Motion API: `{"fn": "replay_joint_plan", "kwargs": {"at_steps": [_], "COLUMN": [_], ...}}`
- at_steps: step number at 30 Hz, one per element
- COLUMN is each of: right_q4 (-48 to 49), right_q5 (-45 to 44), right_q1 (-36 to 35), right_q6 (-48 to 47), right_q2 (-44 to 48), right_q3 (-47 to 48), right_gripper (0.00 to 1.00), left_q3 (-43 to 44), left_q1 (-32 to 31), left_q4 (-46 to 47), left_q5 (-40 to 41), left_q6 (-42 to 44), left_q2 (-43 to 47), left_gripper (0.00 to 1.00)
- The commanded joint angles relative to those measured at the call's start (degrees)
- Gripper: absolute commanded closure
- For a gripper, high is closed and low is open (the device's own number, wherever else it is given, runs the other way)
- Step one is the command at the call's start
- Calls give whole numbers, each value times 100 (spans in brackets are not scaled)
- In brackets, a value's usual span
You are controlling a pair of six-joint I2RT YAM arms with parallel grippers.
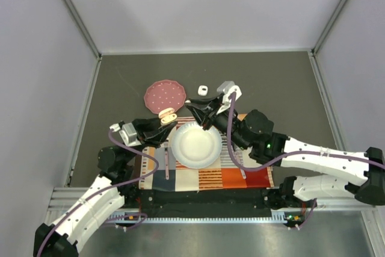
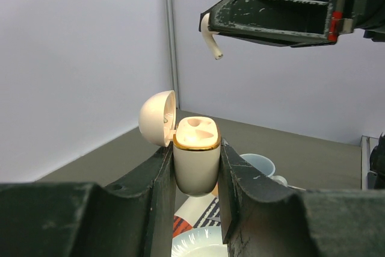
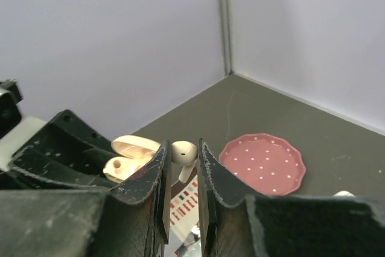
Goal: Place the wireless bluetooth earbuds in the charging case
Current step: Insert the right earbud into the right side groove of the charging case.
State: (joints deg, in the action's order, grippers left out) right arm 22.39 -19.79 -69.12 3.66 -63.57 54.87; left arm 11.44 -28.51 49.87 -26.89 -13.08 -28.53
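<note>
Earbud (image 3: 183, 152) first: it's a white one, pinched between the fingers of your right gripper (image 3: 182, 170). The rounded head sits right at the fingertips and the short stem pokes out to one side. The jaws are pressed in tight on it.

Your right arm (image 1: 313, 161) reaches in from the right. It's stretched high and long across the striped cloth (image 1: 240, 177), with the fingertips ending over the far rim of the white bowl (image 1: 195, 146).

Your left arm (image 1: 90, 200) comes in from the left, forearm raised, with the left gripper (image 2: 197, 176) facing the right one. That gripper is clamped on the body of the charging case (image 2: 197, 156), one finger on each side, holding it upright and off the table.

The case's lid (image 2: 157, 117) is flipped open on its hinge. The two moulded wells inside the gold rim are showing bare.

From the left wrist view the earbud hangs above the case and a bit to the right. It's apart from the case, not touching it.

Further back on the table (image 1: 271, 82) you've got a pink dotted plate (image 1: 164, 95) and a small white object just beside it. Both are beyond the grippers.
</note>
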Motion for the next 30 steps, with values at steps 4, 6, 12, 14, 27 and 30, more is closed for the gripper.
{"fn": "replay_joint_plan", "kwargs": {"at_steps": [4,6,12,14,27,30], "right_q4": [582,573,582,504,362,371], "right_q5": [124,168,160,212,230,204], "right_q1": [-461,-488,-576,-576,-576,-585], "right_q6": [-340,-340,-340,-331,-278,-278], "right_q2": [-313,-349,-437,-481,-850,-920], "right_q3": [383,419,437,489,674,674], "right_gripper": [100,100,100,100,100,100], "left_q3": [42,42,42,42,34,16], "left_q1": [-5,-14,-5,-5,-5,-5], "left_q4": [348,340,287,287,304,296], "left_q5": [44,53,79,70,53,70], "left_q6": [25,34,51,51,16,25], "left_q2": [-74,-56,14,15,85,111], "left_gripper": [100,100,100,100,100,100]}}
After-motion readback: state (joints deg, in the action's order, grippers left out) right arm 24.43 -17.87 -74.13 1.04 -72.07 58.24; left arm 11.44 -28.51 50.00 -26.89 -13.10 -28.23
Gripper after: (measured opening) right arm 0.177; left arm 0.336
